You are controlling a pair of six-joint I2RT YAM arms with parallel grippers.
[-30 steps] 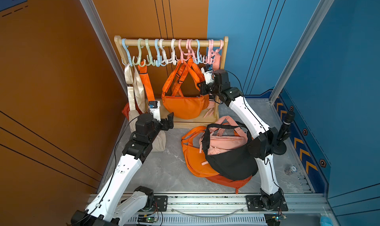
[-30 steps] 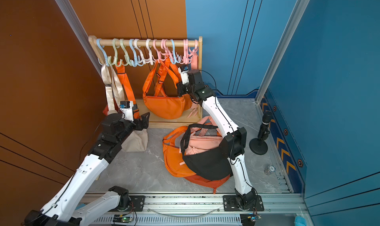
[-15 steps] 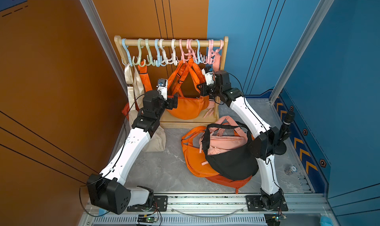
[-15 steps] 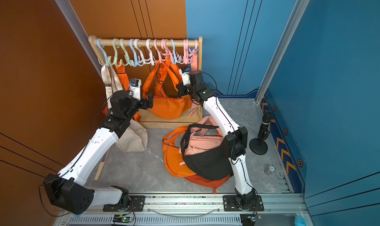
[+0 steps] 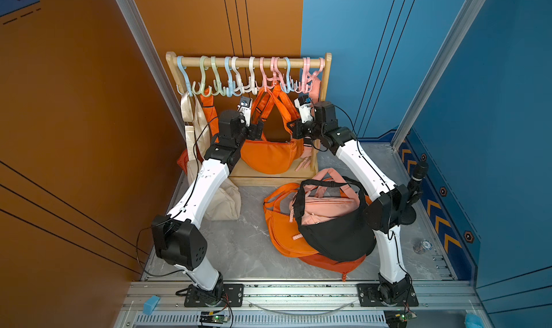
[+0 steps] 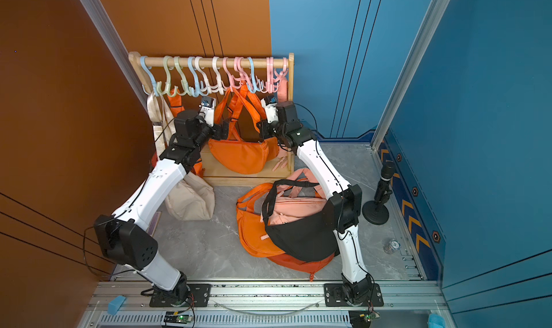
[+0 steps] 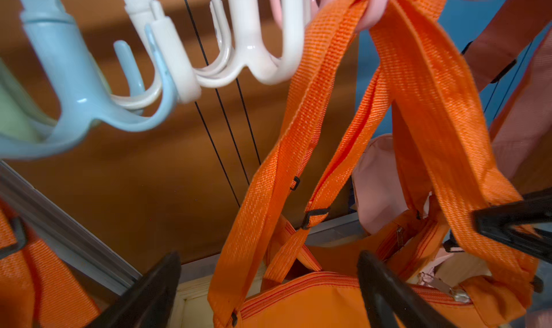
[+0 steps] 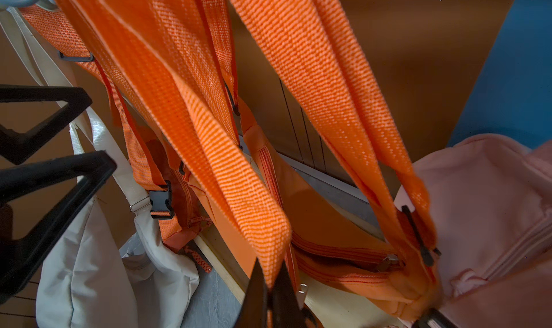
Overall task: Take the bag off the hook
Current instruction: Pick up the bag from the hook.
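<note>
While on its hook (image 7: 375, 13), the bag (image 5: 268, 159) is being steadied.
Right gripper (image 8: 270, 284) is clamping one strap (image 8: 239, 192); left gripper (image 7: 268, 260) is gaping around another, likely for lifting.

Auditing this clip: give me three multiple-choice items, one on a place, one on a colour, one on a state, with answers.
1. The black bag lies: A on the rack; B in the left jaws; C in the pile on the floor.
2. The hook carrying the hanging orange bag is: A pink; B blue; C green.
3. The right jaws are: A wide open, touching nothing; B shut on the orange strap; C shut on a beige bag.
1 C: it rests in the floor pile. 2 A: the strap loops over pink plastic in the left wrist view. 3 B: the right wrist view shows them pinching the strap.
</note>
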